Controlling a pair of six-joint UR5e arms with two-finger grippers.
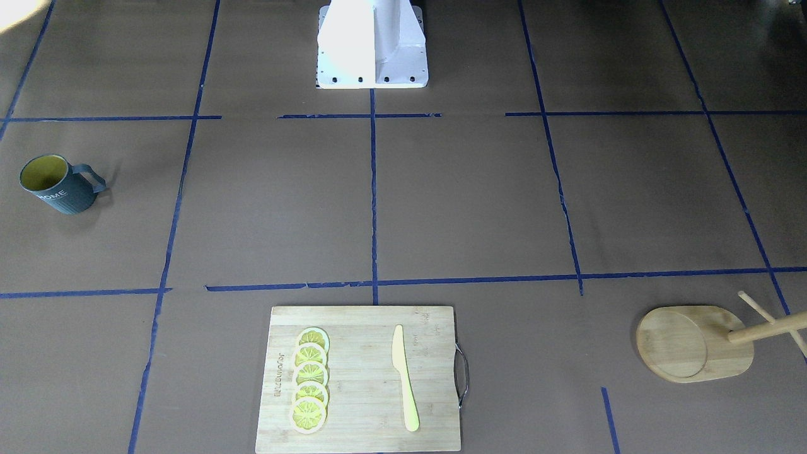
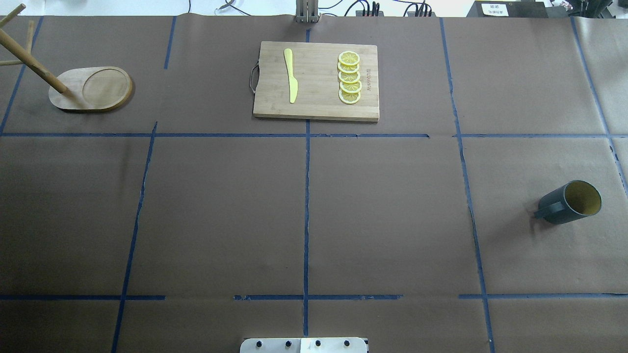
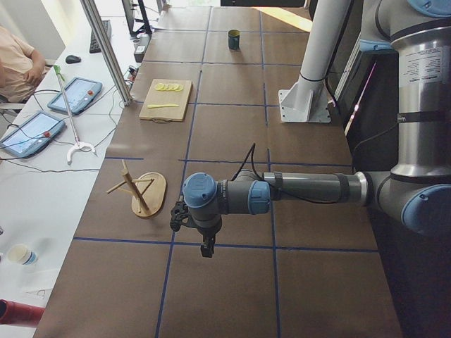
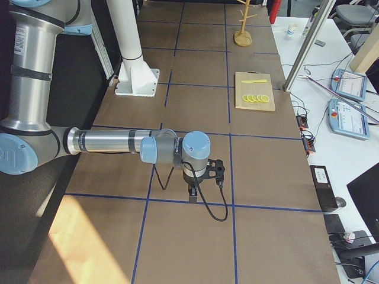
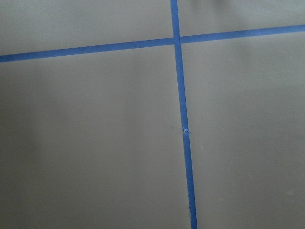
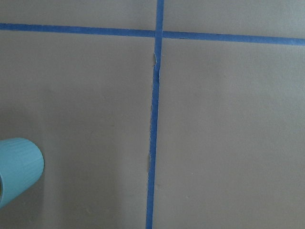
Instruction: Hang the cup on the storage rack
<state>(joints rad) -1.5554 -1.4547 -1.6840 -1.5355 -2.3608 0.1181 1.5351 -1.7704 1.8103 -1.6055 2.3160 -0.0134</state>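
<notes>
The cup (image 1: 58,183), a dark blue-grey mug with a yellow inside and "HOME" on its side, stands upright on the table's right part (image 2: 570,202), handle toward the middle. The storage rack (image 2: 91,88) stands at the far left, with its oval bamboo base (image 1: 693,342), post and pegs. My left gripper (image 3: 206,246) shows only in the exterior left view, pointing down over bare table near the rack (image 3: 144,193); I cannot tell its state. My right gripper (image 4: 192,193) shows only in the exterior right view; I cannot tell its state. A pale blue ribbed edge (image 6: 16,169) shows in the right wrist view.
A bamboo cutting board (image 2: 316,81) with a metal handle lies at the far middle, bearing a yellow knife (image 2: 291,74) and several lemon slices (image 2: 349,77). Blue tape lines divide the brown table cover. An operator and tablets are beyond the far edge (image 3: 42,105).
</notes>
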